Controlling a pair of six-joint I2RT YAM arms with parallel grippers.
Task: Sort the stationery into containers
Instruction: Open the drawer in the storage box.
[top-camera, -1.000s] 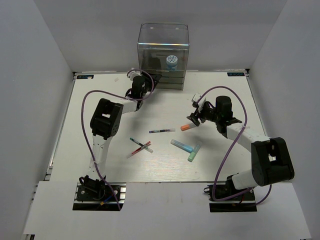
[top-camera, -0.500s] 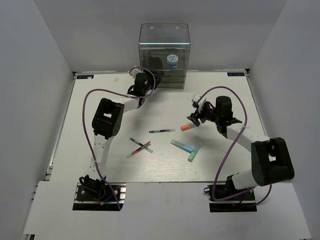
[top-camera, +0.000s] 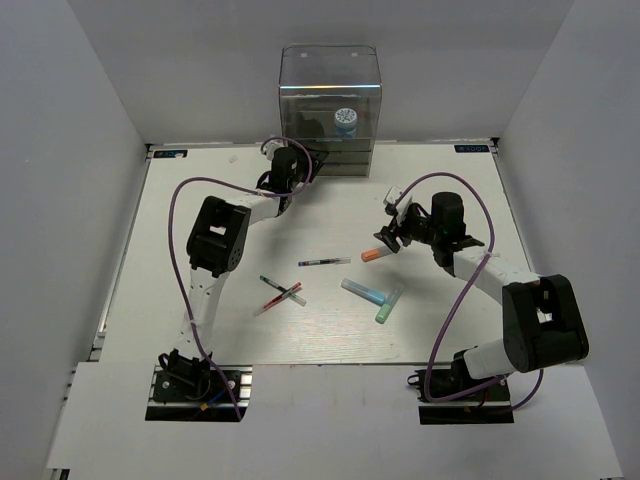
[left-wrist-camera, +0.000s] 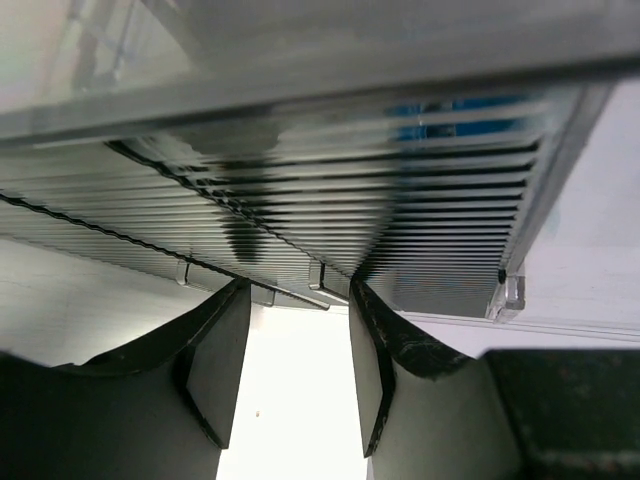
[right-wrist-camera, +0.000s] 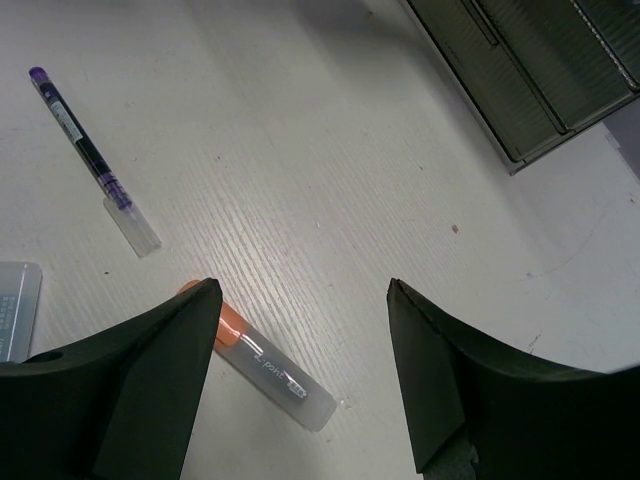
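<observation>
Our left gripper (left-wrist-camera: 298, 292) stands with its jaws parted and nothing between them. Its dark fingers (left-wrist-camera: 215, 365) are pushed up close to the ribbed front of the drawers (left-wrist-camera: 400, 230). A small handle tab (left-wrist-camera: 285, 290) on a drawer edge sits right at the fingertips, though we cannot tell whether they touch it. From overhead, that arm reaches to the far edge of the table (top-camera: 300, 340), where the clear organizer (top-camera: 300, 100) stands. The blue-white roll (top-camera: 344, 120) rests in its tall top compartment.

Our right gripper (right-wrist-camera: 300, 290) is likewise spread wide and empty. It hangs above the orange-capped highlighter (right-wrist-camera: 265, 372), which lies flat on the table with its orange cap just beside one finger in the wrist view. A dark pen (right-wrist-camera: 90, 150) with a clear cap lies apart from it, toward the middle of the table.

Nearer the arm bases, the blue highlighter (top-camera: 362, 291) and the mint green highlighter (top-camera: 388, 305) lie close together, their ends almost meeting. Well to their left, the red pen (top-camera: 270, 305) lies crossed with a second thin pen (top-camera: 270, 283). All of these lie loose on the table, outside the organizer.
</observation>
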